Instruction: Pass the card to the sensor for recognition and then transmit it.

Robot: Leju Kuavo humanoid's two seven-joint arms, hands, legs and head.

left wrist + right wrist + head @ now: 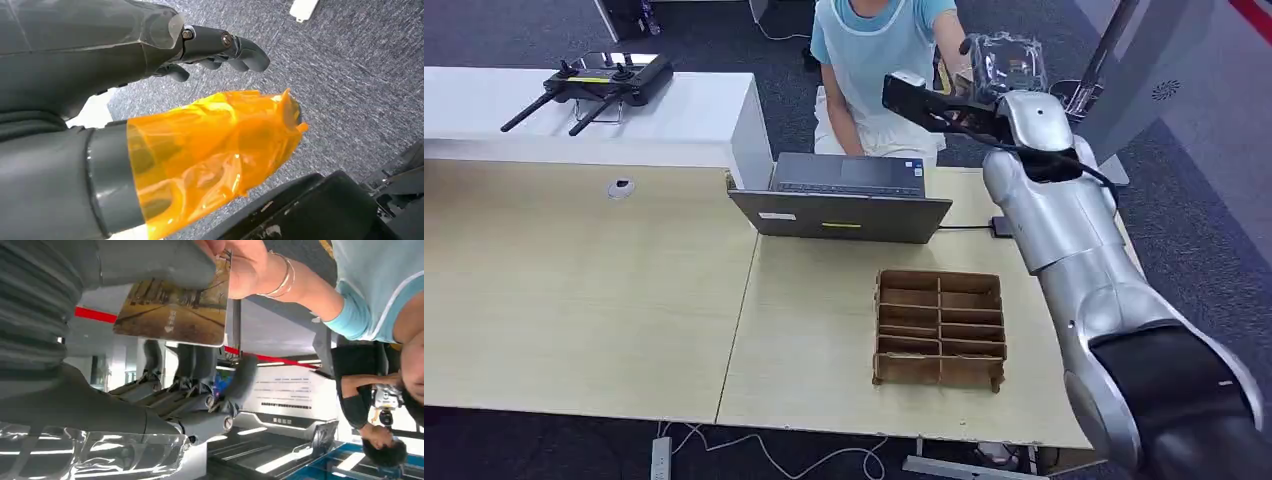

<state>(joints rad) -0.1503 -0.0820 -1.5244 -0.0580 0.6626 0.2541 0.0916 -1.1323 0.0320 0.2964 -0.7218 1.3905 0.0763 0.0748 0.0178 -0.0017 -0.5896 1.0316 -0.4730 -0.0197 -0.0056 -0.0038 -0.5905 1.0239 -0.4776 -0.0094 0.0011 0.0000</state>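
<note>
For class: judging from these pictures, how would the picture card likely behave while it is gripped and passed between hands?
The card looks thin and flat, so it is probably light and fairly stiff. Its surface looks glossy, so it may slip. It sits between the right hand and the person's hand, so a pull could shift it.

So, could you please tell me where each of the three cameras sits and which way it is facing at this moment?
Head view: high on the body, looking forward and down at the table, laptop and cardboard divider tray; the raised right arm shows.
Left wrist view: behind the left hand, facing the grey carpet; an orange-wrapped thumb shows.
Right wrist view: behind the right hand, facing the card in the person's hand.
Shared: head and right wrist views both show the person.
</note>
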